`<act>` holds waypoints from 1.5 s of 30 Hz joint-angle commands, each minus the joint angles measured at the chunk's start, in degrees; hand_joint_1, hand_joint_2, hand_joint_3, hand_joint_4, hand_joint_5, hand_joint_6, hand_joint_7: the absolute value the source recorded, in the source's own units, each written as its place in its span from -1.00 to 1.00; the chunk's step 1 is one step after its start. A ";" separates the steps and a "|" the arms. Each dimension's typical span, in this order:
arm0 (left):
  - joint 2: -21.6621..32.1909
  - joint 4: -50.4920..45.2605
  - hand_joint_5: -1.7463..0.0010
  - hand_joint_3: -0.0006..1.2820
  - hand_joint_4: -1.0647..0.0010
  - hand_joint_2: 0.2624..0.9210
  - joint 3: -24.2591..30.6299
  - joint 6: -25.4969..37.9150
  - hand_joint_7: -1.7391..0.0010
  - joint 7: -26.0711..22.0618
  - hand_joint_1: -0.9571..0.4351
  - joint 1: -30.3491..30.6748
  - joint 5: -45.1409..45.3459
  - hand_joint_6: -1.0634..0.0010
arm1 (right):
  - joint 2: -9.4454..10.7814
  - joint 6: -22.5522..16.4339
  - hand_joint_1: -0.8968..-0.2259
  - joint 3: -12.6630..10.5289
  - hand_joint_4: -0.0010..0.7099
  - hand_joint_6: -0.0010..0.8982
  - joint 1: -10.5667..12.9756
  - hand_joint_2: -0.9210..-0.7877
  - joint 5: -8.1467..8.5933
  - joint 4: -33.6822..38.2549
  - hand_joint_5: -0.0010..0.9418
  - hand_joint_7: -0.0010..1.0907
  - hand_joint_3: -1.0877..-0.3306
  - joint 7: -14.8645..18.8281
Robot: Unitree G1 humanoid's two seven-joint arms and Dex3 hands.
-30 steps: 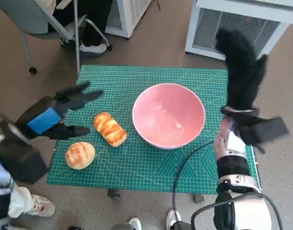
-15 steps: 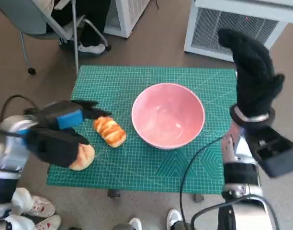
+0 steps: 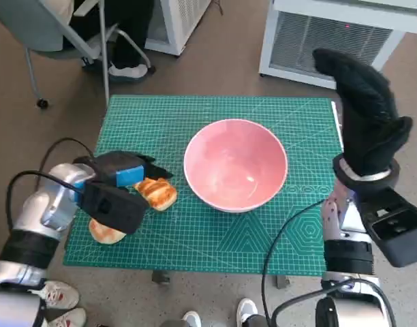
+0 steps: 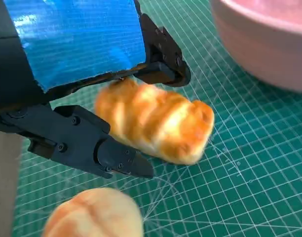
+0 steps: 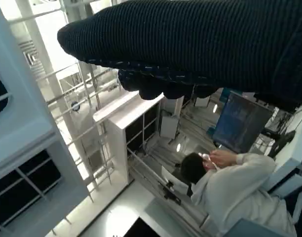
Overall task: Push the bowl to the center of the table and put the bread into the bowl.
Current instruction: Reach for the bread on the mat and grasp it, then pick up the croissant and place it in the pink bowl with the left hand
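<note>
Though head-hidden, bread [image 4: 156, 126] between fingers [image 4: 99, 150]

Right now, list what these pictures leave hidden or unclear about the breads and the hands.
- Round bread: head view, the left hand covers most of it; left wrist view, the edge cuts it off.
- Long bread: left wrist view, fingers flank it, but contact is unclear.
- Right hand: not unclear; its fingers show plainly, held open.
</note>
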 commanded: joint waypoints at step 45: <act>-3.69 -8.01 -0.42 -0.84 -0.03 1.00 14.00 -12.96 -0.34 4.19 0.37 -14.62 -20.70 -0.30 | -0.01 1.83 -0.04 0.79 -1.00 -1.00 3.79 -1.00 2.29 -2.25 -0.01 0.21 -0.26 1.16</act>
